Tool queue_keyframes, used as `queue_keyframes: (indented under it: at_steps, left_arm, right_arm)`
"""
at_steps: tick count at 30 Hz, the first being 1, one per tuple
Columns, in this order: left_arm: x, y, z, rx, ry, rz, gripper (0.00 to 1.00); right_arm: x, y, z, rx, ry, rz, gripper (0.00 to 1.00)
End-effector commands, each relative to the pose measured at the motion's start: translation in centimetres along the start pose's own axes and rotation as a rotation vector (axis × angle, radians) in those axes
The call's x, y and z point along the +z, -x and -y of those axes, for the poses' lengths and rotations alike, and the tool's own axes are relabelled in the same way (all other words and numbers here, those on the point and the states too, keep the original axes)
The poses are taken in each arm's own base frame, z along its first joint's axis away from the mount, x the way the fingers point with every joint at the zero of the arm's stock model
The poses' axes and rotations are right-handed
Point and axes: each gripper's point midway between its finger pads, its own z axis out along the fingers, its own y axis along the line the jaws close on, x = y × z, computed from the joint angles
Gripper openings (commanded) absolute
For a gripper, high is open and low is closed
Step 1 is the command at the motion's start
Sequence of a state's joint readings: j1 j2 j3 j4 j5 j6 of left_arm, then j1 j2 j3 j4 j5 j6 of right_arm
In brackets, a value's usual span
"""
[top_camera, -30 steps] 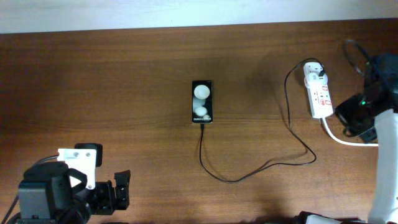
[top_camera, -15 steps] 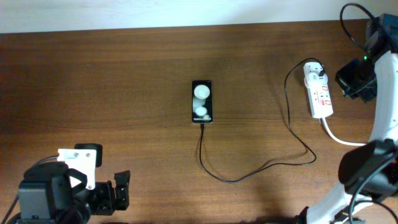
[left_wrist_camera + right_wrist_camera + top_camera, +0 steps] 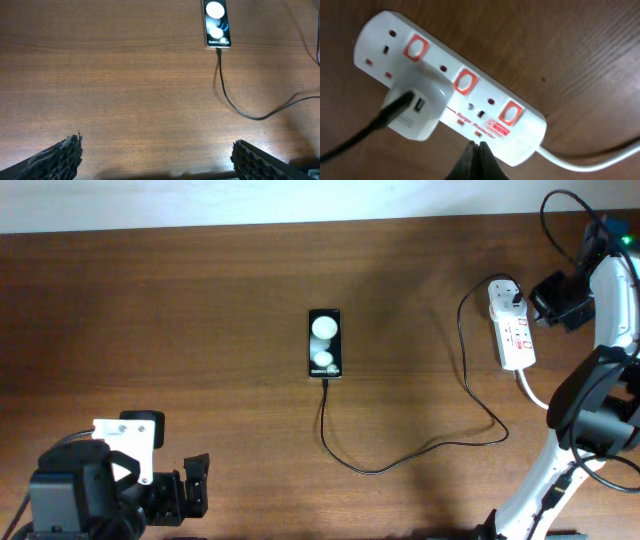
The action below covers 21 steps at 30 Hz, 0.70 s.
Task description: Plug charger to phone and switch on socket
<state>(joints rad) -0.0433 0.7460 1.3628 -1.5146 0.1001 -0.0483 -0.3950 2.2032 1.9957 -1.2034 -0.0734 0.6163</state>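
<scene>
closed right hand point(image 3: 476, 151) sits at the edge of the socket point(image 3: 485, 75) beside the white adapter point(image 3: 422, 107); left hand point(image 3: 157, 160) gapes wide, far from the phone point(image 3: 216, 23).

Work surface: one wooden table point(image 3: 180, 330), dark brown, with the grain running left to right in the overhead view. The finish is smooth with a slight sheen. Fine dark streaks and a few small dark specks mark the wood.

Background: a pale strip point(image 3: 250, 200) runs beyond the far edge of the table, wider at the left than at the right. Whether it is wall or floor cannot be told.

Lighting: from above. A bright glare patch point(image 3: 160, 157) lies on the near part of the table in the left wrist view.
</scene>
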Motion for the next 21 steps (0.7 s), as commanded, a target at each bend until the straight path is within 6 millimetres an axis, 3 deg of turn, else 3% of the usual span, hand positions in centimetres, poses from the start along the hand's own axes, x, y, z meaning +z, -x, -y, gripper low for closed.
queue_keyframes:
  at_steps: [1,11,18,21]
  left_arm:
    - [-0.1,0.0,-0.1,-0.001,0.005,0.006,0.99]
    - [-0.1,0.0,-0.1,-0.001,0.005,0.006,0.99]
    - [-0.1,0.0,-0.1,-0.001,0.005,0.006,0.99]
    - [-0.1,0.0,-0.1,-0.001,0.005,0.006,0.99]
  right_arm:
    - [0.3,0.9,-0.8,-0.010,0.024,0.024,0.05]
    - [4.2,1.1,-1.3,0.015,0.034,-0.016,0.05]
    - [4.7,1.5,-1.9,0.016,0.060,-0.010,0.05]
    - [6.1,1.1,-1.5,0.019,0.042,-0.036,0.05]
